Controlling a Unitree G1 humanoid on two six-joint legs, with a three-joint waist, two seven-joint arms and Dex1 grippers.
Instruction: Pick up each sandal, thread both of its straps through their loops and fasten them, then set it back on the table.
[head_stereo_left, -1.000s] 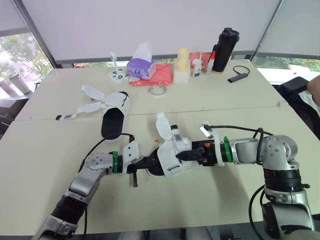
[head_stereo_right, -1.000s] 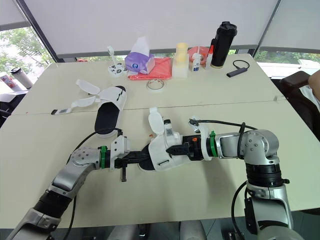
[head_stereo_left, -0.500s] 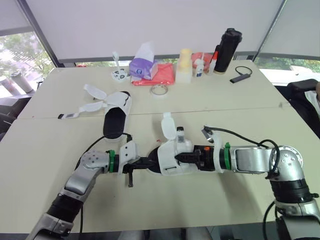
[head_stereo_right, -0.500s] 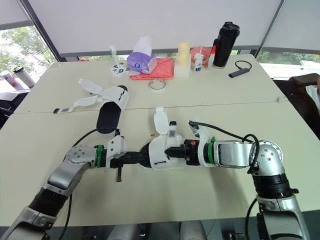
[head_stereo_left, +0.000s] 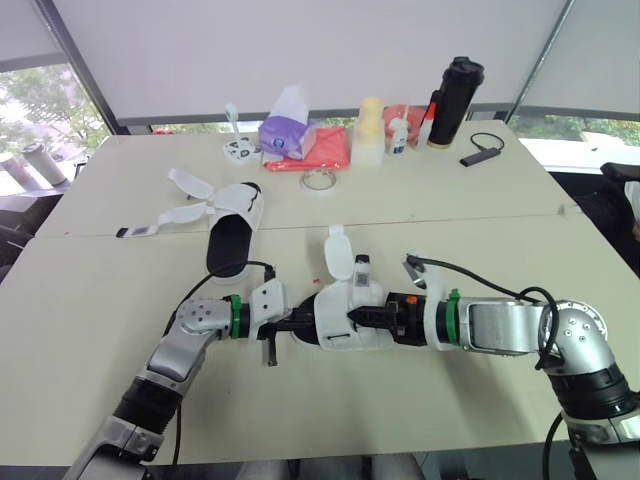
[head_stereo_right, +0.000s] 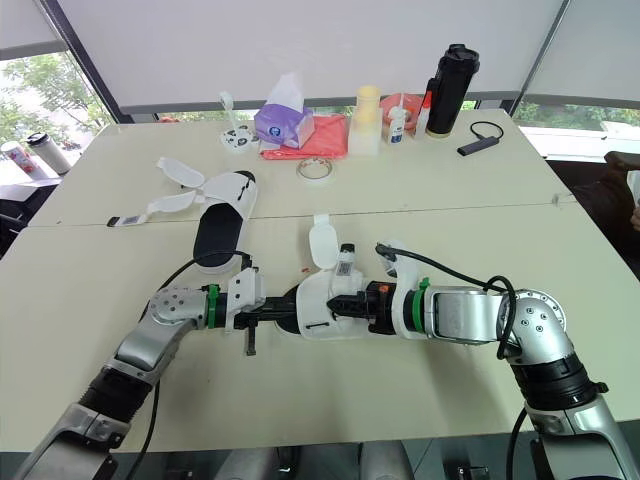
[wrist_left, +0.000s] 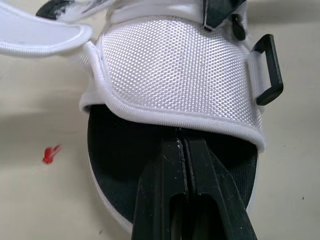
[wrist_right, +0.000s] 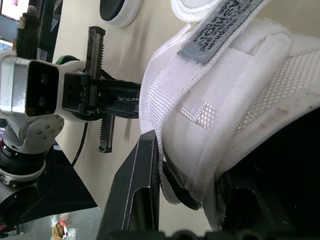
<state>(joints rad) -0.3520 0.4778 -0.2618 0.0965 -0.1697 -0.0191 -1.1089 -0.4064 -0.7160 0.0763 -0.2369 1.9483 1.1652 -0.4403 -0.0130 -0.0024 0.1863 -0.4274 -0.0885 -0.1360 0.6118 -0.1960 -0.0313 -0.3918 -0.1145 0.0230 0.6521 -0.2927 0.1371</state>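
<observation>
1. The sandal (head_stereo_left: 340, 320) is just nearer me than the second sandal (head_stereo_left: 232, 225), low on the counter (head_stereo_left: 450, 210).
2. Right jaws are clamped on its white upper; left jaws are squeezed together, tips on the black insole.
3. Tip, I reckon: keep the right hold steady, grab the loose strap (head_stereo_left: 338, 252) near its end, feed it square into the black loop (wrist_left: 267, 70).
</observation>
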